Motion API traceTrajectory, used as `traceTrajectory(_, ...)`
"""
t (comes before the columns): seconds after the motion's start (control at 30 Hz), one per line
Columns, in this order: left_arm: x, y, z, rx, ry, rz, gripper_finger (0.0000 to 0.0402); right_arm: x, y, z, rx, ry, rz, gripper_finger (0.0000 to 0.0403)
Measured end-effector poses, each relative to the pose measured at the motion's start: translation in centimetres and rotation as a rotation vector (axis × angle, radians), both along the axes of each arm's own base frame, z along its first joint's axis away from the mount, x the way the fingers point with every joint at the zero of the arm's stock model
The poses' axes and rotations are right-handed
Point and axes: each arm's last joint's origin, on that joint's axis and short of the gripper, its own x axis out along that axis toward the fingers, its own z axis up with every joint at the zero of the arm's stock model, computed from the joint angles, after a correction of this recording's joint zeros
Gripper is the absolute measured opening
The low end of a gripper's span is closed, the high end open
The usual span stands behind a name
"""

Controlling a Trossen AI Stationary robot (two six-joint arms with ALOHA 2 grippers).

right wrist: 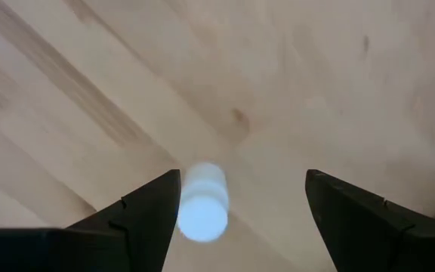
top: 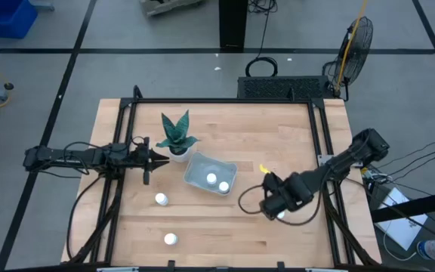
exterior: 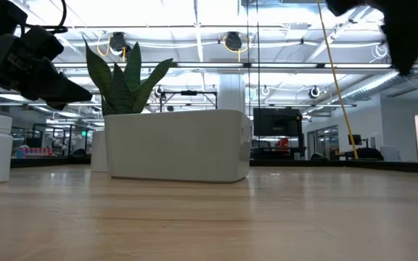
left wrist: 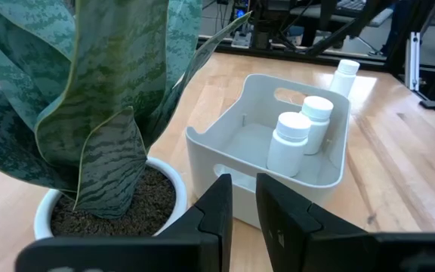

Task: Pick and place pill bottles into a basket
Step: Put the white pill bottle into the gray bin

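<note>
While both arms reach in from opposite edges, the wooden bench carries everything, its pale planks framed by dark rails. Beyond it the low view shows a large room with bright ceiling lights, pipes and a dark monitor; the high view shows a grey floor and a fan by the far corner.

Near the bench's middle sits the basket, a shallow rounded tray whose long side runs slightly skewed to the bench edge. Just beside it, toward the left arm, stands a spiky green plant in a white pot.

Two pill bottles stand upright inside the basket, caps up, touching one another against one wall. Two more stand on open wood nearer the front edge: one close to the basket, the other farther out. A fifth bottle stands upright, seen cap-on, directly under the right gripper, whose fingers are spread wide, holding nothing, with the bottle close by one of them.

The left gripper hovers by the pot, aimed at the basket, fingers almost together and empty.
</note>
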Motion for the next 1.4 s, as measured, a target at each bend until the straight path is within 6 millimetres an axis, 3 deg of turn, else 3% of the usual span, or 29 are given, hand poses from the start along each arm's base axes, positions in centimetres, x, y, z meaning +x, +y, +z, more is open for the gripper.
traceTrajectory(0.27,0.0,0.0,0.0,-0.021,-0.002,0.006,0.0065,-1.6,2.6,-3.3,0.067,-0.019,-0.062,0.0277)
traceTrajectory(0.53,0.0,0.0,0.0,-0.017,-0.001,0.005,0.0065,-1.5,3.1,-5.6,0.13,-0.093,-0.072,0.0277)
traceTrajectory(1.17,0.0,0.0,0.0,0.007,0.001,0.0,0.0065,-1.8,3.0,-6.4,0.17,-0.059,-0.08,0.0275)
traceTrajectory(1.4,0.0,0.0,0.0,0.005,0.001,0.0,0.0065,-1.8,3.1,-6.4,0.189,-0.041,-0.07,0.021)
